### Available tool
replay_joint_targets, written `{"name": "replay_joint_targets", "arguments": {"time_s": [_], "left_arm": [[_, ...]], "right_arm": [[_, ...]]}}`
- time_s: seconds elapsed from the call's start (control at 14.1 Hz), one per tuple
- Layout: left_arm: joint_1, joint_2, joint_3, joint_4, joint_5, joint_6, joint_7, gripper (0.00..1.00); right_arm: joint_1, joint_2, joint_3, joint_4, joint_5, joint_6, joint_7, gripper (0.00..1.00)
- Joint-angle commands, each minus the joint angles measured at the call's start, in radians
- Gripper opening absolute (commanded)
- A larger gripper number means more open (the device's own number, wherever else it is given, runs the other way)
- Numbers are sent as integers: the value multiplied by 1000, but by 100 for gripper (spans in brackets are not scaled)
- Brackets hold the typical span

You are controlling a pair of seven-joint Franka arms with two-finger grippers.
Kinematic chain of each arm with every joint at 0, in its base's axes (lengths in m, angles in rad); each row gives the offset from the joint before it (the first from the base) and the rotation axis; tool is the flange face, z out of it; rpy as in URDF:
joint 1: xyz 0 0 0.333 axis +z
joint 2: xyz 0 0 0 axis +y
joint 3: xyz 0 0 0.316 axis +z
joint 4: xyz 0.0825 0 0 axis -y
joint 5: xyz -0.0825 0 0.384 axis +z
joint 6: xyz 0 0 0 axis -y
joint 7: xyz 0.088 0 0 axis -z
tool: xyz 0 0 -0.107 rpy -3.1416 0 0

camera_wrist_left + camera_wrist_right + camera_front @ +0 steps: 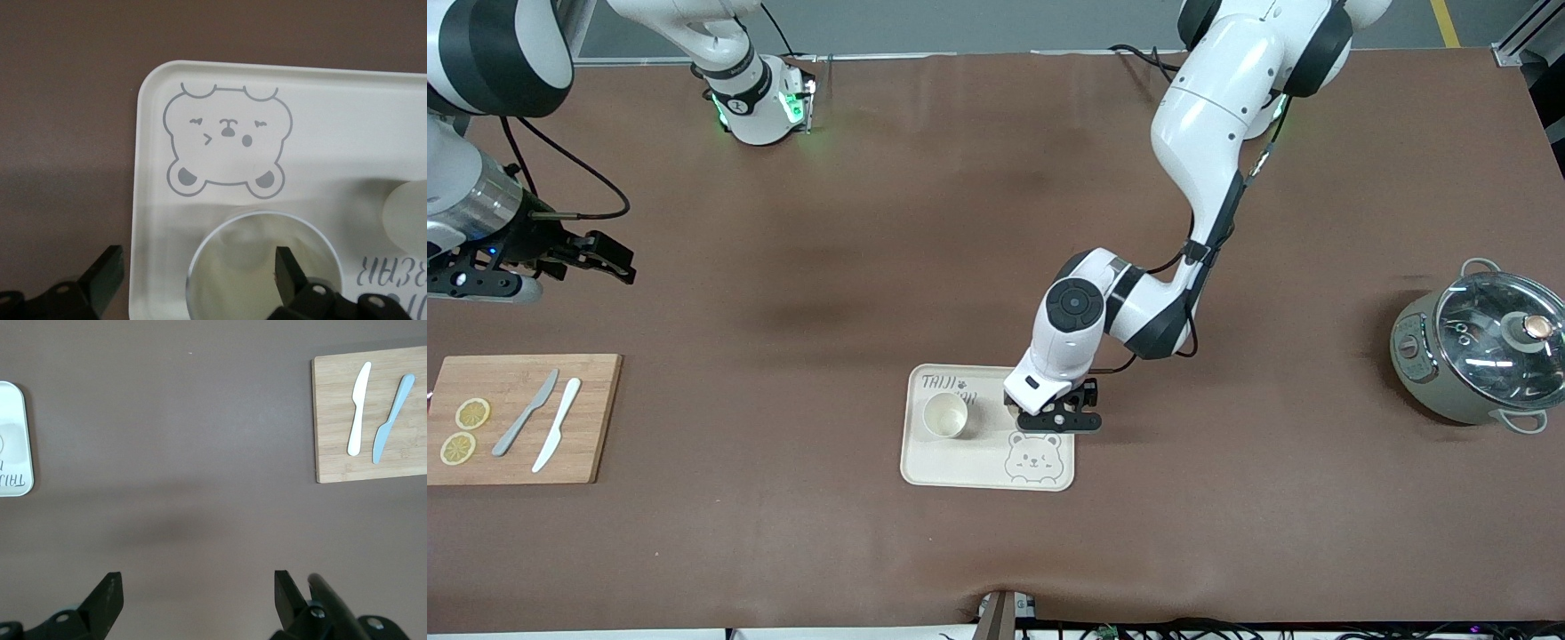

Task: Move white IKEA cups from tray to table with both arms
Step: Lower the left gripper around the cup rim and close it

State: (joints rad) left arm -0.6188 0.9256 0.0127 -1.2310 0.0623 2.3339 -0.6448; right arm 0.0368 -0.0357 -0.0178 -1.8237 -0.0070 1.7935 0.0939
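A cream tray (969, 467) with a bear drawing lies near the table's middle. One white cup (945, 414) stands upright on it. The second white cup (240, 273) stands on the tray beside the first, toward the left arm's end, mostly hidden under the left hand in the front view. My left gripper (1060, 418) hangs open just above this cup. One finger (288, 270) is over the cup's mouth and the other (107, 270) is off the tray's edge. The first cup shows as a pale blur (407, 213). My right gripper (609, 258) waits open and empty over bare table.
A wooden board (591, 418) with two knives and two lemon slices lies at the right arm's end, nearer the front camera. A grey-green lidded pot (1476, 351) stands at the left arm's end. The right wrist view shows the board (333, 420) and a tray edge (13, 433).
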Motion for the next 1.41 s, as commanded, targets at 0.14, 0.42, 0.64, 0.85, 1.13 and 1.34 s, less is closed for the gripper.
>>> {"name": "replay_joint_targets", "arguments": {"time_s": [0.14, 0.42, 0.64, 0.85, 1.13, 1.34], "left_arm": [[2, 19, 7, 27, 17, 7, -7, 100], [2, 15, 7, 21, 13, 7, -16, 8], [1, 13, 6, 16, 11, 7, -15, 0], [-4, 13, 6, 13, 10, 7, -33, 0], [5, 1, 4, 11, 10, 4, -38, 0], [14, -36, 0, -13, 10, -4, -33, 0]], "right_arm": [[3, -6, 2, 1, -13, -2, -2, 100], [5, -6, 2, 23, -15, -45, 1, 100], [-3, -4, 2, 23, -15, -34, -5, 100], [-3, 3, 2, 23, -15, -31, -5, 100], [-3, 5, 2, 24, -13, -29, -10, 100], [-2, 5, 2, 24, -11, -28, -10, 100]]}}
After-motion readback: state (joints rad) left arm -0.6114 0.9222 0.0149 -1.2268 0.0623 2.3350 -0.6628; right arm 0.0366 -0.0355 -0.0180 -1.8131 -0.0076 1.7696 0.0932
